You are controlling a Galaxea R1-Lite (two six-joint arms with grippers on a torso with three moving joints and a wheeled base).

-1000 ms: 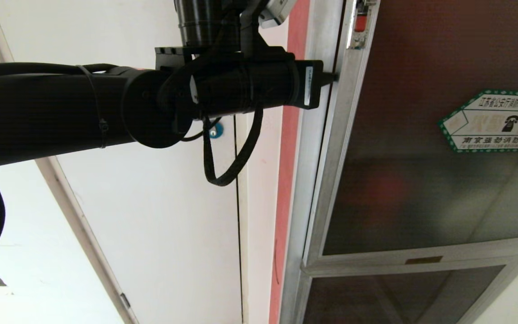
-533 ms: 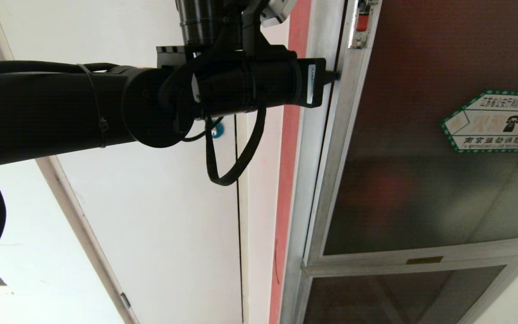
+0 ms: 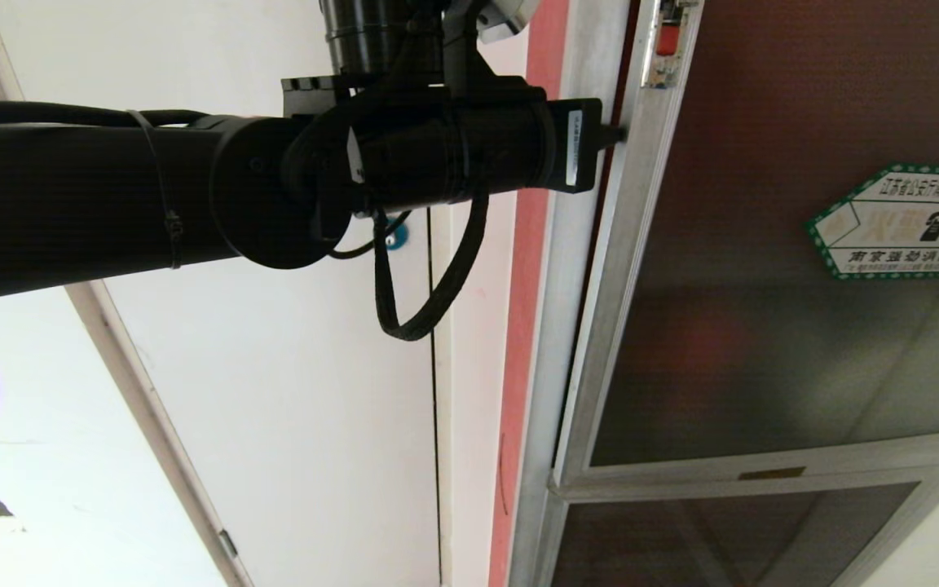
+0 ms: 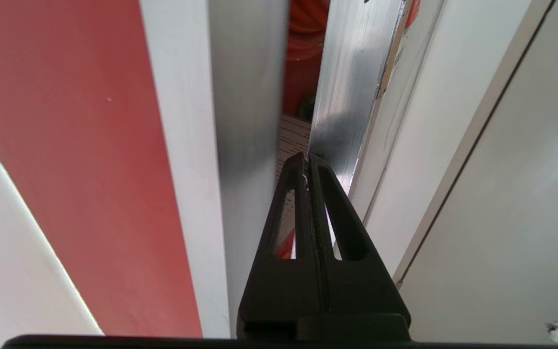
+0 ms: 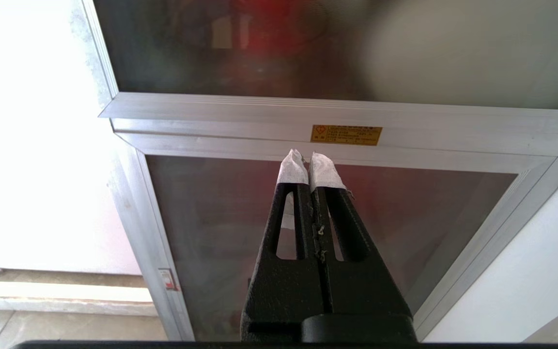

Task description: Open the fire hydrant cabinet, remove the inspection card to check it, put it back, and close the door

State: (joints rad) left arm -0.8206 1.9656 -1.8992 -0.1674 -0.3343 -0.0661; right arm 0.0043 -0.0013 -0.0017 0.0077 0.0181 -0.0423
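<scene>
The left gripper (image 4: 308, 157), fingers pressed together and empty, noses into the gap beside the silver-framed dark glass door (image 3: 763, 285); apparently levering it open. Next: swing wider.

- We see a plain white panel door (image 3: 290, 424) left of the cabinet, with a round blue lock (image 3: 394, 236) partly hidden.
- We see a red wall strip (image 3: 518, 342) running beside it.
- We see a smaller lower glass door (image 5: 308, 232) under an orange label (image 5: 346, 134).

Brushed aluminium door (image 3: 612, 269) frame, dark glossy glass.
</scene>
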